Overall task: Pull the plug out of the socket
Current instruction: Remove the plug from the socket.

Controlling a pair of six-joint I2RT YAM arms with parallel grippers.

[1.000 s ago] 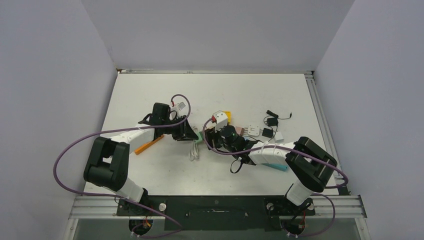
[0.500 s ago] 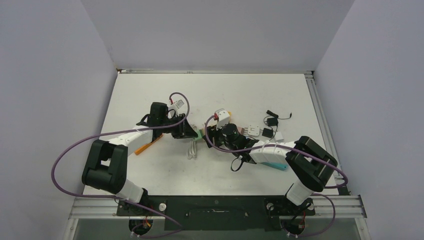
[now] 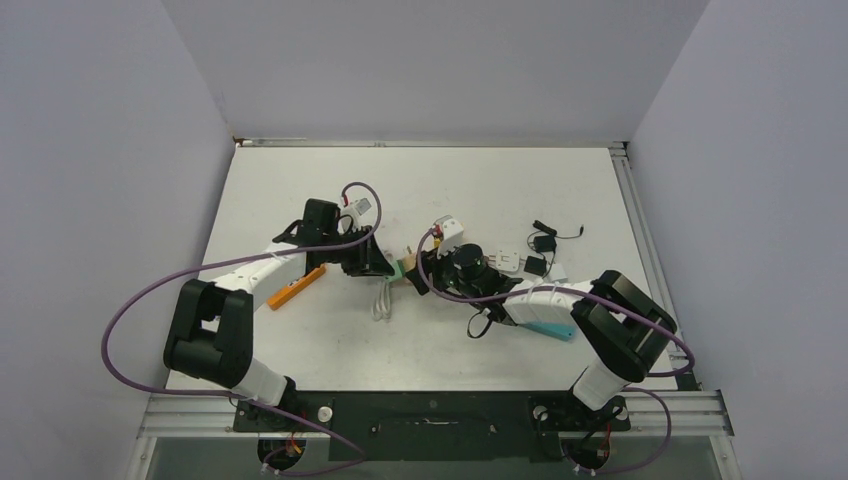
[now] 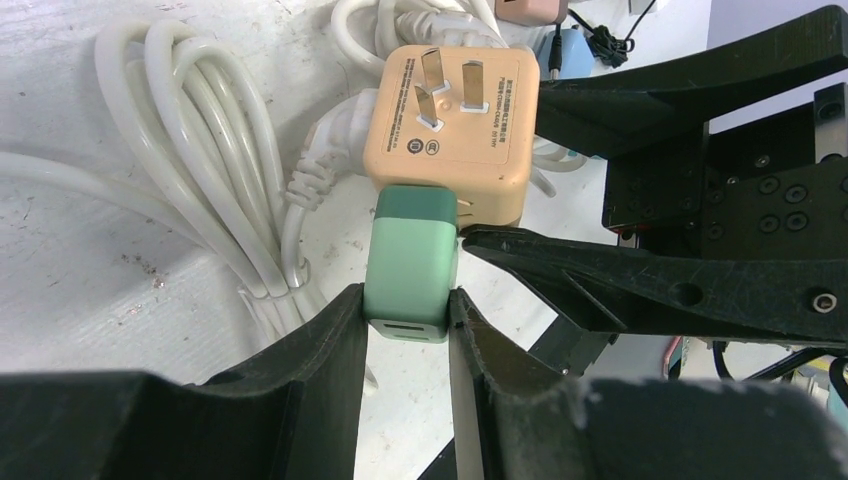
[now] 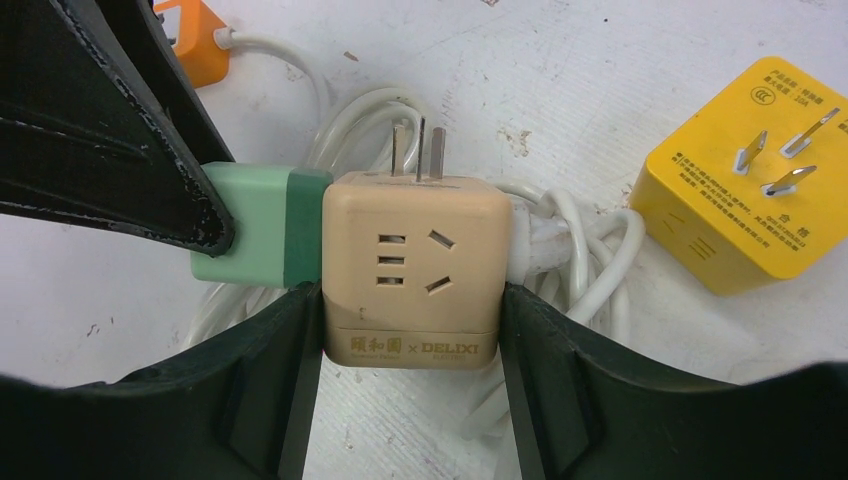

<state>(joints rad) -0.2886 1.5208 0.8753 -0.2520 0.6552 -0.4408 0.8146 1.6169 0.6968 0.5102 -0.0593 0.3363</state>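
Green and beige plastic, basically: the green plug [image 4: 411,262] was seated in one side of the beige socket cube [image 5: 411,268], and each arm had hold of one half. The left gripper [image 4: 405,330] was pinching the plug's outer end, one finger on each flat side. The right gripper [image 5: 410,330] was clamped across the cube, fingers flush on its two side faces.

What I'd worry about: the left fingers only covered the plug's tail end, so if the pull wasn't straight in line with the pins, the smooth plastic could slide out of that pinch. Same on the right; if the cube twisted in its grip, both pieces would just travel together and nothing would separate. The white cable [image 4: 215,170] coiled underneath could also snag and drag.

In the right wrist view the plug stuck out at 9 o'clock from the cube, the cube's own prongs pointing to 12. A yellow adapter [image 5: 757,185] sat off around 2 o'clock, apart from it all. From above, the pair sat mid-table [image 3: 560,190], between the two wrists.
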